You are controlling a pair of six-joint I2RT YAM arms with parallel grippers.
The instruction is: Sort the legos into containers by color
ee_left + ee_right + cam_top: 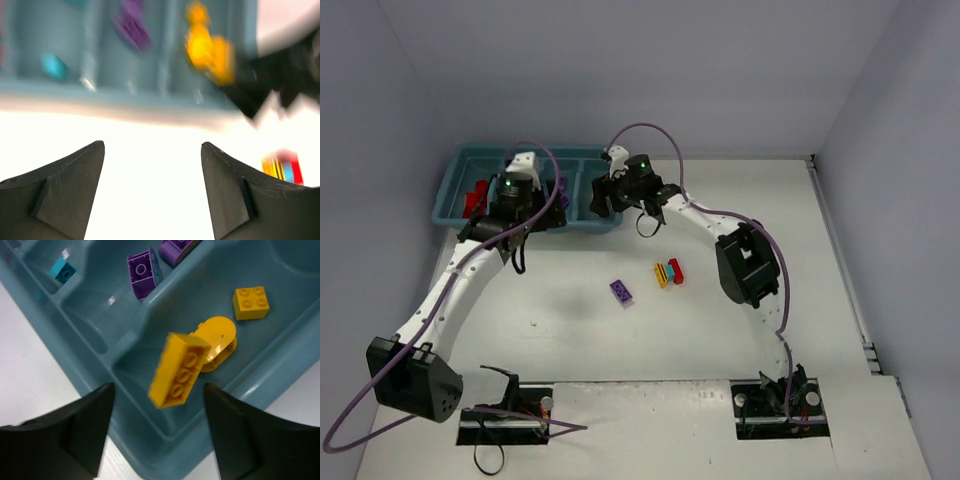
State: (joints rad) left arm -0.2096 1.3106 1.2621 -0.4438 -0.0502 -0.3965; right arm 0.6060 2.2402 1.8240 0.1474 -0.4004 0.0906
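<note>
The teal-blue tray (455,170) stands at the back left. My right gripper (159,385) is open over its right end (603,200). A yellow brick (177,370) hangs tilted between the jaws, touching neither finger, above the end compartment. That compartment holds a yellow round piece (218,340) and a small yellow brick (251,303). Purple pieces (143,272) and a teal brick (63,270) lie in the compartments beside it. My left gripper (152,145) is open and empty over the white table by the tray's front rim (125,107); that view is blurred. Red pieces (475,197) lie in the left compartment.
A purple brick (621,292) and a multicoloured stack (668,272) lie on the table in front of the tray; the stack also shows in the left wrist view (282,167). Walls close the table in at the back and on both sides.
</note>
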